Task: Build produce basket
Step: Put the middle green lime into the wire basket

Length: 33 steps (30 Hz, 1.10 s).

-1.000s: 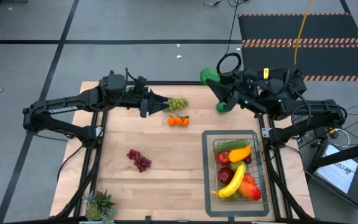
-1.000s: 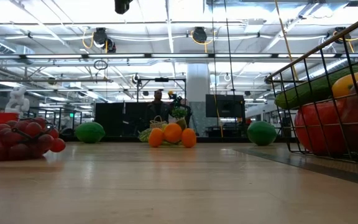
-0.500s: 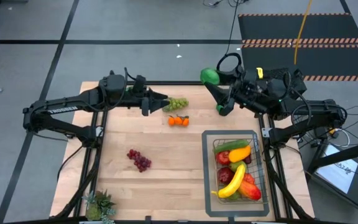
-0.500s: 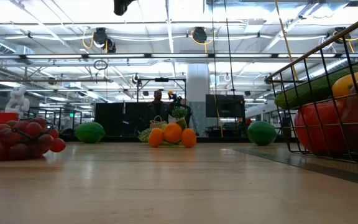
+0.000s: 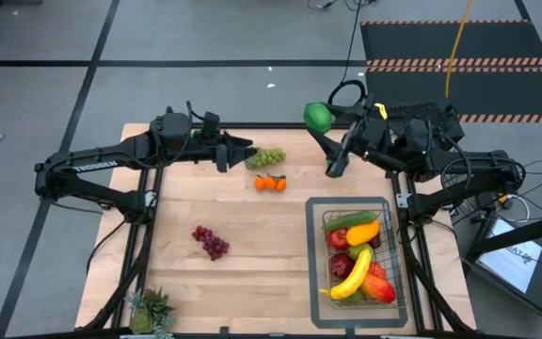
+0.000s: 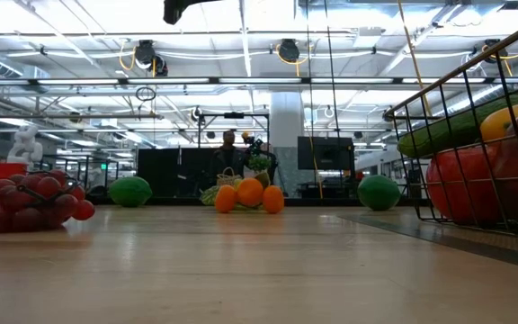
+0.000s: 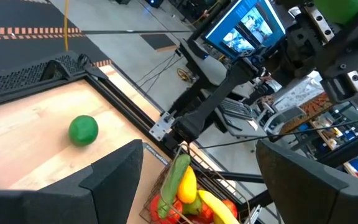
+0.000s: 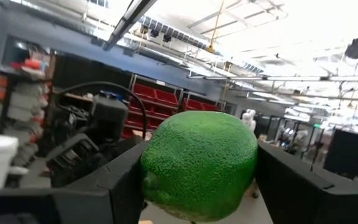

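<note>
While the right gripper point(image 5: 319, 119) clamps a lime point(image 5: 317, 116) over the tabletop's far edge, carry it level above the basket point(image 5: 358, 252); the left gripper point(image 5: 249, 151) looks open, probably empty.

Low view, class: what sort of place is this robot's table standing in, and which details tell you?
Probably a large robotics lab or industrial workshop: bright strip lights and exposed ceiling ducts, equipment racks beyond the wooden table, and a monitor beside the rig.
</note>
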Motion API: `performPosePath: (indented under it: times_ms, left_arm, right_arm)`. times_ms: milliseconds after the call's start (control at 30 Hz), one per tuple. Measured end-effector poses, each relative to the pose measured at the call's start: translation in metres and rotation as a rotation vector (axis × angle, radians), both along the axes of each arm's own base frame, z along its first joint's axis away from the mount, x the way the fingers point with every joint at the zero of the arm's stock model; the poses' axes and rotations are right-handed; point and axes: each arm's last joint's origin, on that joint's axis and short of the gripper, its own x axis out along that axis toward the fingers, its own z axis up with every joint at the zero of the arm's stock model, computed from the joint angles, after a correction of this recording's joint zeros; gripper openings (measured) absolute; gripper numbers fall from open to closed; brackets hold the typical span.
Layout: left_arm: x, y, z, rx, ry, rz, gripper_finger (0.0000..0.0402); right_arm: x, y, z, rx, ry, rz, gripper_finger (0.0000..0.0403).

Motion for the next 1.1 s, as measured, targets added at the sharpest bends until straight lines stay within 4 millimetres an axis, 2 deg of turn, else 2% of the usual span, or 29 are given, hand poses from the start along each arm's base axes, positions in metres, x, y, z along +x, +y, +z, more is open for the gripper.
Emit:
performPosePath:
  times_ms: [400, 500, 667, 833, 933, 1100]
  left_arm:
    - [0.000, 0.002, 0.000, -0.013, -0.002, 0.077, 0.0310]
    - [0.000, 0.002, 0.000, -0.031, -0.005, 0.080, 0.0310]
    - [0.000, 0.002, 0.000, -0.027, -0.004, 0.080, 0.0310]
    - [-0.001, 0.004, -0.001, 0.008, 0.016, 0.082, 0.0310]
    - [-0.001, 0.006, -0.003, 0.041, 0.038, 0.083, 0.0310]
    - [-0.003, 0.012, -0.008, 0.066, 0.091, 0.103, 0.0310]
  right_arm:
    - [-0.003, 0.000, 0.002, -0.139, 0.048, -0.049, 0.0253]
    - [-0.006, 0.000, 0.003, -0.118, 0.040, -0.044, 0.0253]
    - [-0.022, -0.001, 0.003, 0.087, 0.033, 0.023, 0.0253]
    - [-0.042, 0.004, -0.006, 0.375, 0.085, 0.110, 0.0253]
    - [-0.051, 0.011, -0.012, 0.524, 0.126, 0.162, 0.0253]
    - [-0.053, 0.031, -0.018, 0.644, 0.180, 0.257, 0.0253]
